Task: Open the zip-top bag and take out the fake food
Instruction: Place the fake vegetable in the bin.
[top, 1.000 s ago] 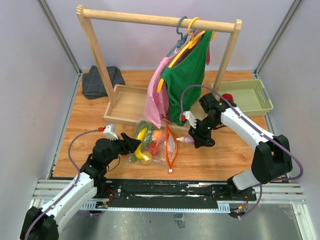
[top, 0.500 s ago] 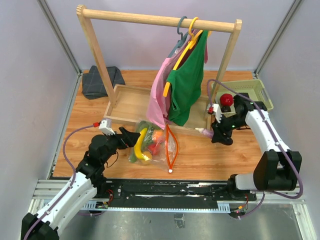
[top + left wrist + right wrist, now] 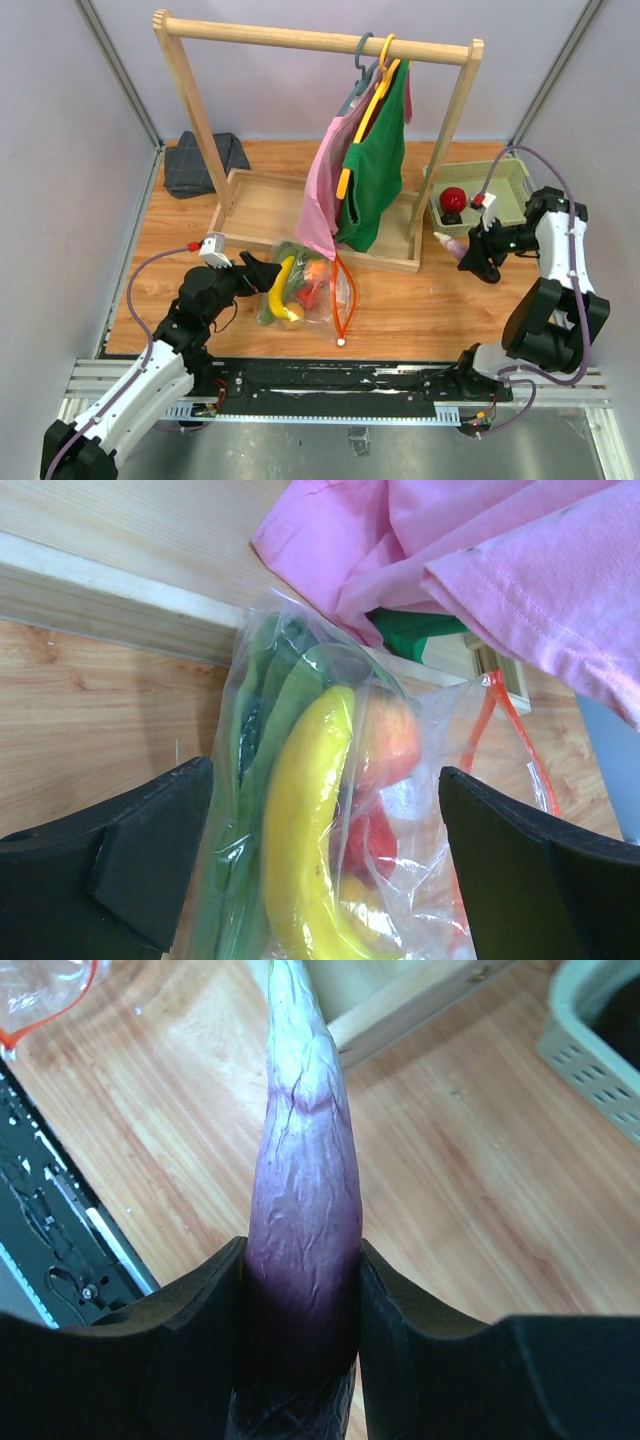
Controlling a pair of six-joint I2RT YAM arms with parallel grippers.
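Right end effector [image 3: 300, 1295]: closed on the purple eggplant [image 3: 302, 1170], which was clamped at its dark thick end between both fingers, with the pale narrow tip pointed away from the wrist.
Eggplant position: held over the bare counter [image 3: 420, 300], near the right end of the wooden tray [image 3: 250, 205] and the near left corner of the green basket [image 3: 505, 195].
Green basket: one red round piece [image 3: 453, 198] was seen inside.
Left end effector [image 3: 262, 272]: spread wide with nothing gripped. Its fingers were set either side of the left end of the zip-top bag [image 3: 318, 300].
Zip-top bag: laid on the counter just in front of the tray. Its orange-red zip strip [image 3: 337, 262] was parted into a loop on the right side, with the white slider [image 3: 341, 341] at the near end.
Bag contents: fake food [image 3: 295, 285], seen as a yellow banana [image 3: 300, 840], long green leafy pieces [image 3: 255, 730], a peach [image 3: 388, 742] and red pieces [image 3: 368, 845].
Left arm: stretched low from its base, with the wrist aimed right at the bag.
Right arm: reached toward the far right of the counter, with the wrist turned back leftward beside the basket.
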